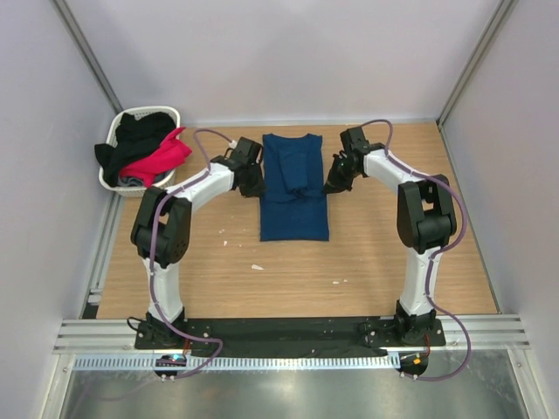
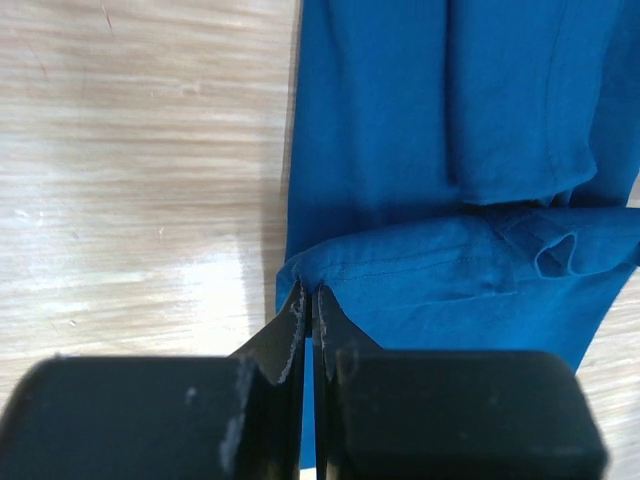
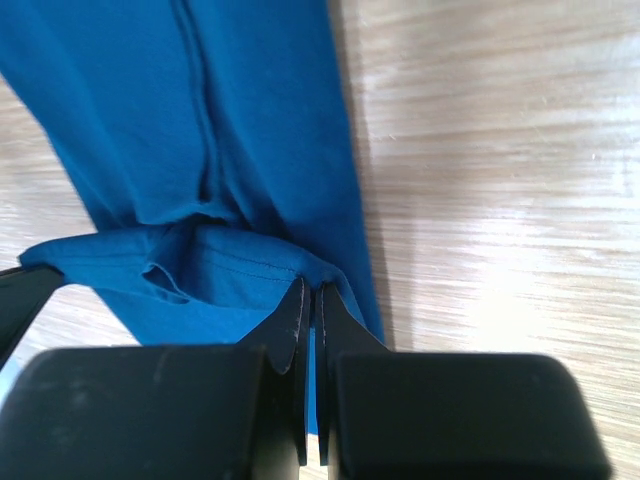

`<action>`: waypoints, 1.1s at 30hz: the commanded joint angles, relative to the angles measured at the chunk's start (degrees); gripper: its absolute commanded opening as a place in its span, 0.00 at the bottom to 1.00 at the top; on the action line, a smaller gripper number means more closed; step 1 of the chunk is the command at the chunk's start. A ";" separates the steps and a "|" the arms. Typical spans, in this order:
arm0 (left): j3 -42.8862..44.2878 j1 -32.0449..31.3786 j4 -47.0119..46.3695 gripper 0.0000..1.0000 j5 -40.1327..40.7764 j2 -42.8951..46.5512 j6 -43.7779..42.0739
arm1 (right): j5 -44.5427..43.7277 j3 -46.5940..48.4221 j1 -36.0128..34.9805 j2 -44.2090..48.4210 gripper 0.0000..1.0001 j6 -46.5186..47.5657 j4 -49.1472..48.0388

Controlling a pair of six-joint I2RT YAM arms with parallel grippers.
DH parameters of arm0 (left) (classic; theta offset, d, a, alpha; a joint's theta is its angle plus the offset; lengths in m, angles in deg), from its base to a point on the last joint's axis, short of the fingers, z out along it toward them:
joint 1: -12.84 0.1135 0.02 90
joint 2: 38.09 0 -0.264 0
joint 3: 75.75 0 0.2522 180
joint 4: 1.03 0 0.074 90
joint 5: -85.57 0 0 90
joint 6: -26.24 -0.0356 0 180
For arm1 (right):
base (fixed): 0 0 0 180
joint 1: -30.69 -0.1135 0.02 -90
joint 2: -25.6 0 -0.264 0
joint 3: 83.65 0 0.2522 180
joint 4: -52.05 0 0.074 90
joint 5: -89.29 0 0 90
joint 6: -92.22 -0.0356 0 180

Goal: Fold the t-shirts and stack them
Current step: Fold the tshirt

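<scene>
Wood table [image 1: 384,262]: basket [image 1: 112,140] left w/ pink tee [image 1: 164,157], black tee [image 1: 140,131]; navy tee [image 1: 294,188] centre.

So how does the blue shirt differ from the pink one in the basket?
The blue shirt lies flat on the table, sides folded in; the pink shirt sits crumpled in the basket, spilling over its rim. The left end effector and right end effector pinch the blue shirt's edges; neither is near the pink shirt. Both are soft fabric tees.

Left hand [image 2: 310,300], fingers pressed together, pinching folded hem corner of blue t-shirt [image 2: 420,130] (stitching visible along fold); shirt lies on pale wooden table [image 2: 130,150].
</scene>
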 commanded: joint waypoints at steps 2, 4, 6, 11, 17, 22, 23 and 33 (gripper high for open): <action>2.98 0.40 -1.20 0.00 1.88 -0.78 -1.63 | -0.24 3.86 0.28 -0.21 0.01 -0.03 -1.72; 3.60 0.49 -1.29 0.00 1.97 -1.05 -1.90 | -0.59 4.03 0.28 -0.47 0.01 -0.03 -1.63; 3.78 0.49 -1.20 0.00 1.53 -1.84 -1.99 | -0.77 3.95 0.28 -1.08 0.01 0.23 -1.37; 5.70 0.84 -0.59 0.10 1.44 -3.59 -2.25 | -0.42 5.95 0.37 -2.84 0.28 0.58 -0.23; 8.26 1.54 3.98 0.75 1.09 1.66 -2.43 | -3.93 8.87 0.28 1.97 0.64 0.59 1.71; 0.37 0.32 1.53 0.87 0.30 13.77 1.17 | -2.45 4.13 -1.64 9.36 0.82 0.94 -0.92; -2.00 -0.04 0.22 0.94 0.04 15.63 2.31 | -1.66 1.25 -2.43 11.20 0.95 0.41 -1.89; -25.05 -1.97 -17.55 1.00 -1.99 26.80 16.04 | -1.73 -19.61 -8.23 15.62 1.00 -14.80 -27.46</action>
